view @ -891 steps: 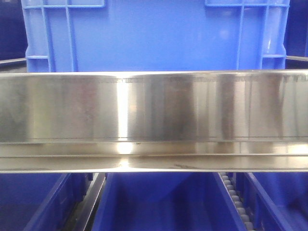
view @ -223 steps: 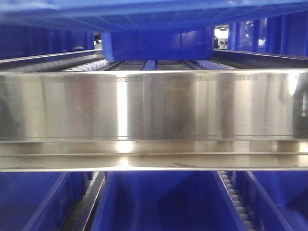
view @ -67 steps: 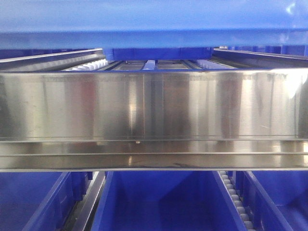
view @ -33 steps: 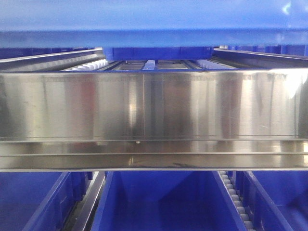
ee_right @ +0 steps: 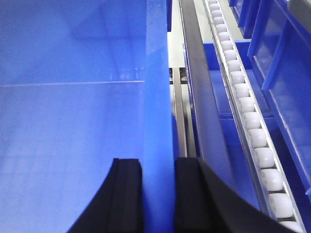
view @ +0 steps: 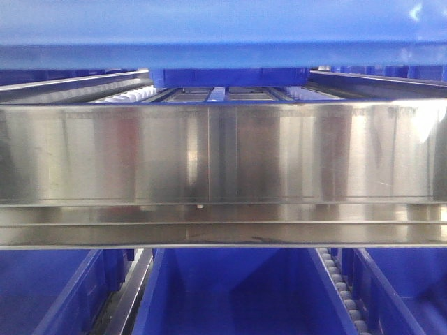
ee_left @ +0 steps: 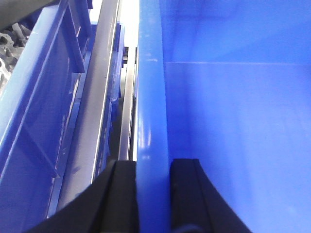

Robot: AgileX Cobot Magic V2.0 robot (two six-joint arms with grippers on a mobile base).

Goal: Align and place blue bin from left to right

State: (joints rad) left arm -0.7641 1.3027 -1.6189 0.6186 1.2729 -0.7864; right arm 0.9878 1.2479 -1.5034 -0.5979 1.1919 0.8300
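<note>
The blue bin (view: 223, 31) hangs above the steel rail, and its underside and lower edge span the whole top of the front view. In the left wrist view my left gripper (ee_left: 153, 167) is shut on the bin's left rim (ee_left: 150, 97), one black finger outside and one inside the wall. In the right wrist view my right gripper (ee_right: 158, 165) is shut on the right wall (ee_right: 158, 73) in the same way. Both wrist views look down into the bin's smooth, bare interior.
A wide steel rail (view: 223, 153) crosses the front view. Behind it run roller tracks (view: 133, 94) with a smaller blue crate (view: 230, 77) at the far end. More blue crates (view: 230, 293) sit on the level below. White rollers (ee_right: 248, 107) run right of the bin, and a neighbouring crate (ee_left: 43, 97) stands to its left.
The bin stood on the shelf behind the rail, then rose until its underside fills the top of the view. Over the last second it has barely moved.
</note>
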